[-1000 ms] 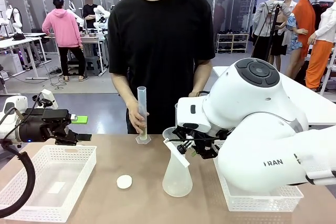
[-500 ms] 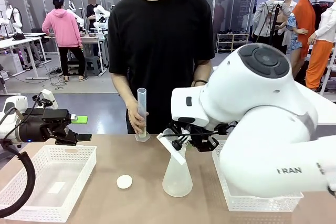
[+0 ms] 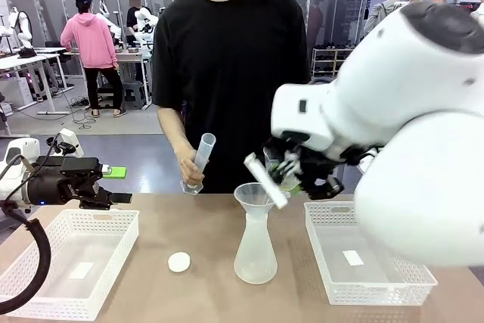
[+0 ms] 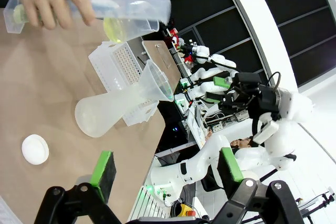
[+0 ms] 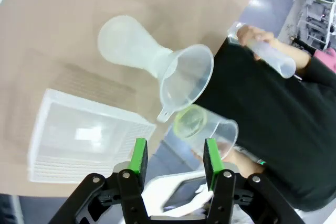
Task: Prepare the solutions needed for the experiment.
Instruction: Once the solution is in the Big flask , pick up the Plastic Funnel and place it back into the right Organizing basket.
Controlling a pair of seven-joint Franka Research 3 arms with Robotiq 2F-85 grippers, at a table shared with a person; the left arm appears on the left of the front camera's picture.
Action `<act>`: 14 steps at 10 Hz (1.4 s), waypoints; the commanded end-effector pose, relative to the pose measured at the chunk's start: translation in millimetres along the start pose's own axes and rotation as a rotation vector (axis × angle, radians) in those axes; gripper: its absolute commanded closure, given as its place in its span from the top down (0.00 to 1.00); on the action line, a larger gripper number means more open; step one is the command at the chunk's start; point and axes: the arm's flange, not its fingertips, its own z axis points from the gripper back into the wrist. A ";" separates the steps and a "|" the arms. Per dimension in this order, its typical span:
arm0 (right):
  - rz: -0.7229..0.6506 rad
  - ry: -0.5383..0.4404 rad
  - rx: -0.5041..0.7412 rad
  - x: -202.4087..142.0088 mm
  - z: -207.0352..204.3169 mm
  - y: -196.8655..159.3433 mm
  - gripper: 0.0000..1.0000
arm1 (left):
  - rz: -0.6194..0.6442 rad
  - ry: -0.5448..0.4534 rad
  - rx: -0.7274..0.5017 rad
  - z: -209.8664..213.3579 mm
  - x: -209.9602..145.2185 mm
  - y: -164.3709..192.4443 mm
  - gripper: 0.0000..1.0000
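One small pool of yellow-green solution (image 5: 190,123) lies in the bottom of a clear beaker (image 5: 219,136). The beaker is up in the air, just above and to the right of the funnel (image 3: 255,196) as my front camera has it. My right gripper (image 5: 174,149) is open and empty, its green pads (image 5: 138,156) spread apart, and one of the person's hands holds the beaker. The funnel sits in the neck of the frosted conical flask (image 3: 255,256), which stands upright near the middle of the table (image 3: 189,221). The flask's wide base looks faintly greenish to me, but I cannot say for sure that there is liquid in it (the frosting hides a lot). Across the table the person's other hand (image 3: 189,174) holds a clear graduated cylinder (image 3: 203,150) off the surface, tilted with its mouth up and towards the beaker, apart from it. A small white disc (image 3: 179,262) lies on the table to the left of the flask. The left basket (image 3: 83,215) stands well off to that side, and the right basket (image 3: 378,293) stands just beside the flask. My left gripper (image 4: 165,161) hangs by the far rim of the left basket, its jaws spread wide with nothing between them.
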 end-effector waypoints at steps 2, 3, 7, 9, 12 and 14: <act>-0.458 -0.018 0.057 -36.6 24.1 27.2 0.55 | -0.004 0.006 0.012 -1.5 0.2 -2.5 1.00; -0.554 -0.002 0.092 -42.0 26.4 35.2 0.55 | -0.004 0.006 0.012 -1.5 0.2 -2.5 1.00; -0.511 -0.017 0.119 -55.6 29.3 20.3 0.55 | -0.004 0.006 0.012 -1.5 0.2 -2.5 1.00; -0.511 -0.017 0.119 -55.6 29.3 20.3 0.55 | -0.004 0.006 0.012 -1.5 0.2 -2.5 1.00; -1.074 -0.137 0.157 -97.1 16.0 30.4 0.55 | -0.004 0.006 0.012 -1.5 0.2 -2.5 1.00; -1.455 -0.283 0.261 -133.0 5.5 54.4 0.55 | -0.004 0.006 0.012 -1.5 0.2 -2.5 1.00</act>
